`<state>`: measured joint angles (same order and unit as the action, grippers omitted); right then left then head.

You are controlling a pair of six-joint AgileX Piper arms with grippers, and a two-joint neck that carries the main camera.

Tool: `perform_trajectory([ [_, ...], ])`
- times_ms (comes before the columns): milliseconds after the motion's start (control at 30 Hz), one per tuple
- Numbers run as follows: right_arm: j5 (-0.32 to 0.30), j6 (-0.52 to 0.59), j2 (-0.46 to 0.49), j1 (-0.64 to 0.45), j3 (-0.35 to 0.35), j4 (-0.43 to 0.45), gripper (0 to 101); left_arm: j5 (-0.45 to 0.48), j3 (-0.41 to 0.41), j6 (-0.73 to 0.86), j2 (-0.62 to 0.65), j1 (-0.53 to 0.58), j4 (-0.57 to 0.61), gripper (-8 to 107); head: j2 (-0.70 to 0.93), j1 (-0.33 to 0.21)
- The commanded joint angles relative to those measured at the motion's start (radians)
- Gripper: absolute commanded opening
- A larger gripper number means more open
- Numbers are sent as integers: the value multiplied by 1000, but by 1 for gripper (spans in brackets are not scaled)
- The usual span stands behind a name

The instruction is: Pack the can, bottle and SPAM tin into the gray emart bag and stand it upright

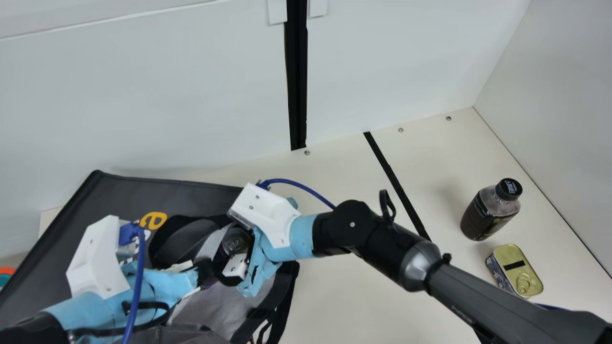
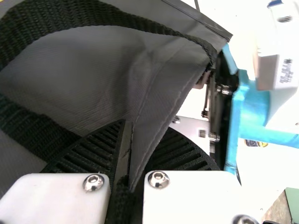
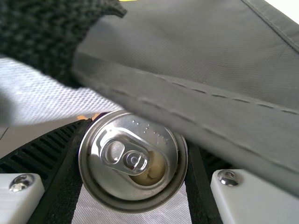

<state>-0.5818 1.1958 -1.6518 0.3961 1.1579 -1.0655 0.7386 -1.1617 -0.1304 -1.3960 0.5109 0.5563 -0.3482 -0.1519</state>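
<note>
Nearest the camera, our right arm (image 1: pixel 487 291) runs in from 4 o'clock in the main view, over the cream table (image 1: pixel 344 301), towards the middle. It ends in our right gripper (image 1: pixel 233 253), between 7 and 8 o'clock, whose ribbed fingers are closed around the sides of the can (image 1: pixel 235 240). In the right wrist view we see the can's silver lid and pull tab end-on between them, with the bag's stitched edge crossing over part of the rim. So we have the can at the mouth of the gray emart bag (image 1: pixel 67 224), though how far inside it sits we cannot tell. The bag spreads from 7 to 9 o'clock, dark gray with a yellow mark and black straps (image 1: pixel 282 286). Our left arm (image 1: pixel 91 310) comes in from 8 o'clock, and our left gripper (image 1: pixel 205 274) pinches the bag's edge, fabric caught between its fingers (image 2: pixel 98 147). The bottle (image 1: pixel 487 212), dark with a black cap, stands upright between 3 and 4 o'clock, well apart from the bag. Near it, at 4 o'clock, the SPAM tin (image 1: pixel 519 270) lies with its gold ring-pull lid up.
</note>
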Motion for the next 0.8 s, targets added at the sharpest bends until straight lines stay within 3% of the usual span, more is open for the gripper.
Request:
perform_trajectory([
  [0,-6,3,-13,2,12,-2,10,0,0,0,0,0,0,-8,-1,-23],
  [367,-37,16,-58,-3,70,-7,47,0,0,0,0,0,0,-8,-1,-23],
  [767,-92,45,-61,-44,77,-20,87,0,0,0,0,0,0,-8,-1,-23],
])
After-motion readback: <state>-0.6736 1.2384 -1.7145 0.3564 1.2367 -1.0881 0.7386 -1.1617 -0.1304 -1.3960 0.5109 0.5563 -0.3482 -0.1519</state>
